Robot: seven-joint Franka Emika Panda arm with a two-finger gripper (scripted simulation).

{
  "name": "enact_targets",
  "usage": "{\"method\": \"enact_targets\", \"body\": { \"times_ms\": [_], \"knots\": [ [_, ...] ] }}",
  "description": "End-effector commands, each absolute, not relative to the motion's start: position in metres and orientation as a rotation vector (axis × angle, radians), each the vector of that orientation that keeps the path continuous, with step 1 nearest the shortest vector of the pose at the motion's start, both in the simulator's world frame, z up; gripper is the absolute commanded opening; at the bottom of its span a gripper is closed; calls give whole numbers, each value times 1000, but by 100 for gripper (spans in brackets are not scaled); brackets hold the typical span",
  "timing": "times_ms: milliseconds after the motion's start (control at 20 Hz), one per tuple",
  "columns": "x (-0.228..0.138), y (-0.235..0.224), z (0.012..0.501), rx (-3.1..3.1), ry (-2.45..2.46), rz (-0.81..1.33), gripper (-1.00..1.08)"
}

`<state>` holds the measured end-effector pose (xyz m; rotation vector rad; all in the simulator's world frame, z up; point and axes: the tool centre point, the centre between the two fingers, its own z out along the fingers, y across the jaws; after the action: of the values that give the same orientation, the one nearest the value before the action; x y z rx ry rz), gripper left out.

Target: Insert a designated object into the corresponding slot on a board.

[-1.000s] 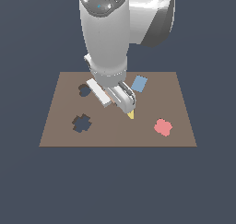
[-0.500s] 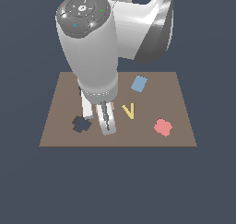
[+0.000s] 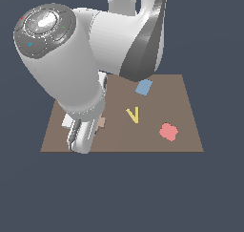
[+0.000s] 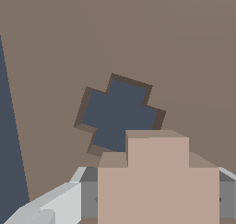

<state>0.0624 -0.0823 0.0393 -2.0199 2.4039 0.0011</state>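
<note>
Arm has shifted toward the exterior view's left; gripper clamps the tan piece, held above the board, just beside the slot; long axis indeterminate

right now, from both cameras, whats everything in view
board: 1, brown, flat under everything else
cut-out: 1 in sight, dark, cross-like with stepped edges, in the board just past the held piece in the wrist view; hidden behind the arm in the exterior view
tan piece: 1, light brown, stepped outline, held between the jaws, above the board beside the cut-out
blue square: 1, blue, far part of the board
yellow v: 1, yellow, middle of the board
pink piece: 1, pink, lobed, toward the exterior view's right
arm: 1, white and grey, covers the exterior view's left of the board
gripper: 1, jaws shut on the tan piece
</note>
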Motion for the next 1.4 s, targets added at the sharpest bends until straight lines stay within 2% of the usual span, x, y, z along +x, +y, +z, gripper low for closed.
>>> {"method": "enact_targets", "body": {
  "times_ms": [0, 600, 1350],
  "knots": [
    [68, -92, 40, -1924, 2481, 1, -100],
    [76, -120, 41, -1646, 2674, 2, -100],
    [75, -121, 33, -1637, 2680, 2, -100]
  ]
}}
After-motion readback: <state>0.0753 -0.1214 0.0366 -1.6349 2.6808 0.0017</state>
